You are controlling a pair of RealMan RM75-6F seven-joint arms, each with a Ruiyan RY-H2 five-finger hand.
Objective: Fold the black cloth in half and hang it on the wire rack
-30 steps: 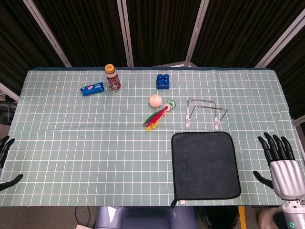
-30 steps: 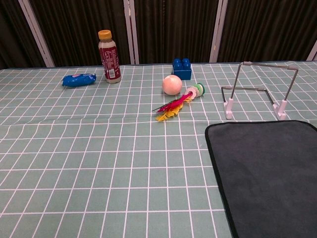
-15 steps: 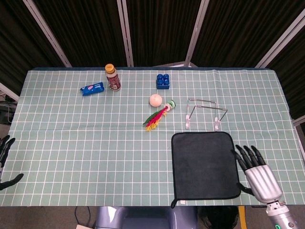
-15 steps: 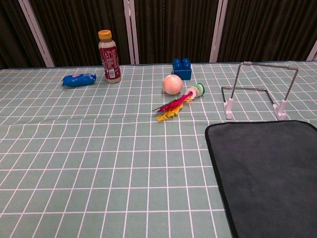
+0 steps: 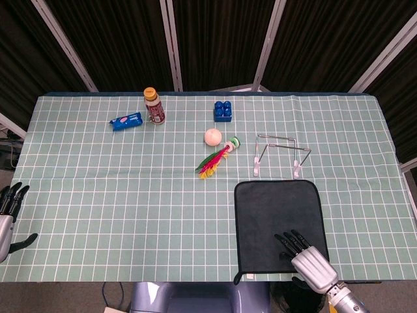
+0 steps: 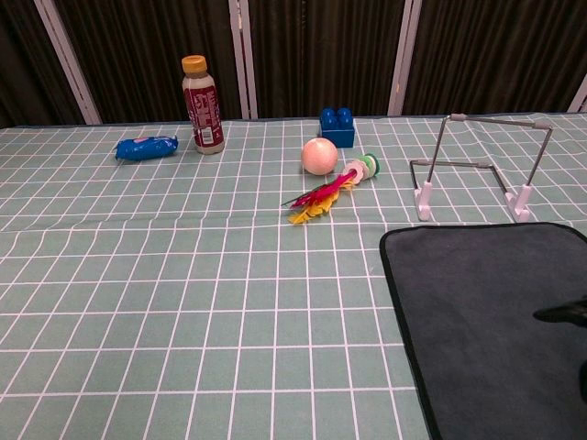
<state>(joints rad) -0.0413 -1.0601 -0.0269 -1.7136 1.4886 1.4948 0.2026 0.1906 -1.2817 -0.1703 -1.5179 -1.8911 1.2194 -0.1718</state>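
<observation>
Cloth (image 5: 280, 225) lies flat at the table's near right, just in front of the rack (image 5: 280, 155). The right hand (image 5: 305, 256) hovers over its near edge, fingers spread, empty; the left hand (image 5: 8, 215), also empty, sits well apart at far left.

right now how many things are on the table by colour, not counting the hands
black: 1, cloth
blue: 2, packet, block
pink: 1, ball
red and yellow: 1, shuttlecock
brown: 1, bottle
silver: 1, wire rack
total: 7
</observation>
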